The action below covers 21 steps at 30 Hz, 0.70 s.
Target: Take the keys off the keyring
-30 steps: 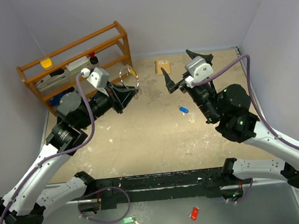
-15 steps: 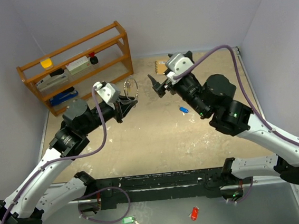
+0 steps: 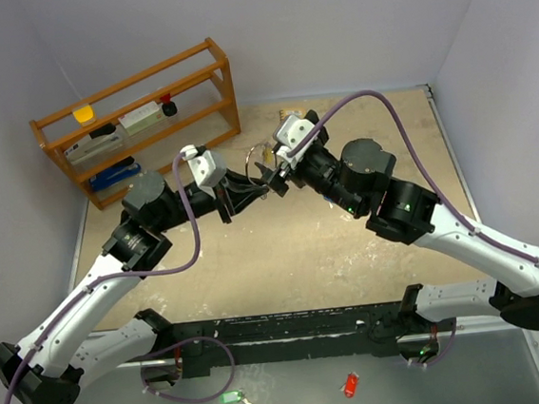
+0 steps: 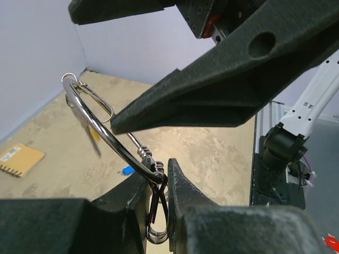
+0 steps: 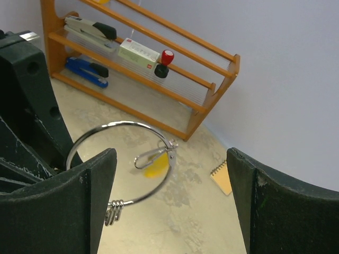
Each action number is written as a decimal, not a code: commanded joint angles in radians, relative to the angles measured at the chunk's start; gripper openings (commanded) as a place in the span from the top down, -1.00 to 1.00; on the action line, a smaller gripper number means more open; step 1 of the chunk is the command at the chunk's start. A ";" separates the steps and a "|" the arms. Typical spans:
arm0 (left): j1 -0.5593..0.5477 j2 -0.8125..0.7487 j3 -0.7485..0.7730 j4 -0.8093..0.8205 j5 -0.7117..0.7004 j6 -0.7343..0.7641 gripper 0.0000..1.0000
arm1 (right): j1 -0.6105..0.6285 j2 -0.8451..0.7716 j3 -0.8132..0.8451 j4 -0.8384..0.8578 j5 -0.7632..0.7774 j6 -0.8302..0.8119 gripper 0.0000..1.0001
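Observation:
My left gripper point(image 4: 159, 180) is shut on the metal loops at the base of the silver keyring point(image 4: 100, 127) and holds it up above the table. The keyring also shows in the top view point(image 3: 257, 155) and the right wrist view point(image 5: 127, 127). A yellow key or tag point(image 5: 156, 165) and a small silver clasp point(image 5: 151, 156) hang from the ring. My right gripper point(image 5: 172, 203) is open, its fingers point(image 5: 98, 201) on either side of the ring without touching it. A blue key point(image 4: 127, 170) lies loose on the table.
A wooden rack point(image 5: 143, 69) with staplers stands at the back left. A small orange notebook point(image 5: 222, 177) lies by the back wall. A green tag point(image 3: 232, 397) and a red tag point(image 3: 350, 384) lie in front of the arm bases.
Both arms have closed in toward the middle. The left gripper carried the keyring right and forward. The open right gripper moved left until its fingers straddle the ring.

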 commanded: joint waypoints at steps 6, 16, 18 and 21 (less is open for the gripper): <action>-0.024 0.034 0.049 0.118 0.105 -0.066 1.00 | -0.004 0.032 0.038 0.048 -0.009 -0.031 -0.73; -0.029 0.002 0.052 0.138 0.130 -0.095 1.00 | -0.004 0.015 0.016 0.047 0.019 -0.053 -0.74; -0.029 0.001 0.055 0.140 0.139 -0.099 1.00 | -0.004 0.007 0.016 0.027 0.017 -0.055 -0.74; -0.029 0.002 0.057 0.152 0.159 -0.110 1.00 | -0.004 -0.015 0.002 0.015 0.017 -0.058 -0.71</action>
